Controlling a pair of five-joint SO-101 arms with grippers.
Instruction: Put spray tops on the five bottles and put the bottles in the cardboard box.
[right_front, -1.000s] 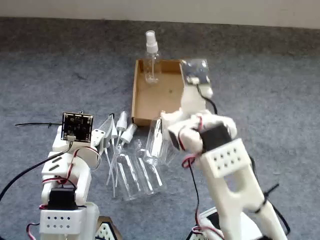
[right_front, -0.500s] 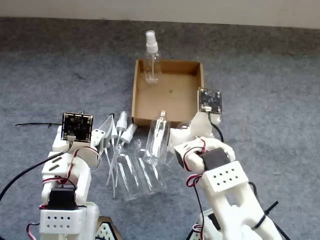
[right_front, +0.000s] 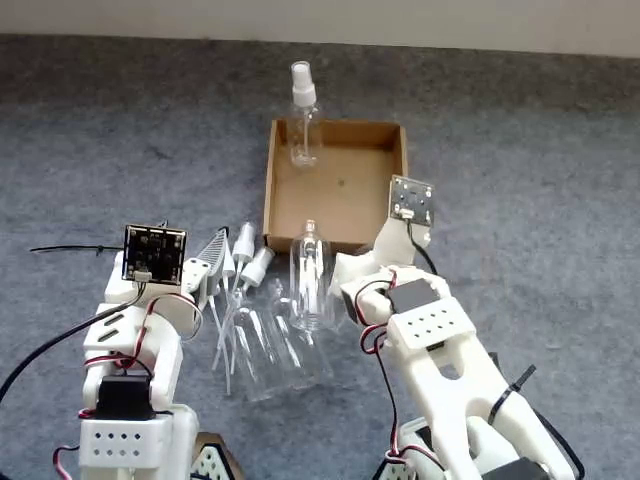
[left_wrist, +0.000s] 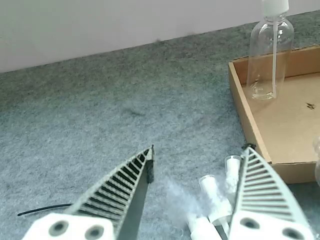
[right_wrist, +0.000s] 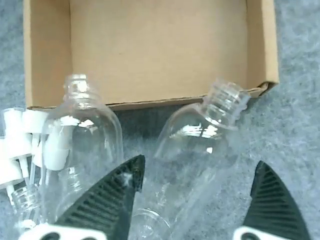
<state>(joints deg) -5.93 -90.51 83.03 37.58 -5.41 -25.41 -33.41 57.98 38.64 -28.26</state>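
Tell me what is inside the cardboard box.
One clear bottle with a spray top stands upright in the far left corner of the cardboard box. The rest of the floor looks bare. The right arm hides the near right corner.

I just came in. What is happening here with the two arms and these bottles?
The job is capping bottles and boxing them. One capped bottle stands in the cardboard box. The right gripper is at an uncapped bottle just in front of the box. The left gripper is open and empty above the loose spray tops. Other uncapped bottles lie between the arms.
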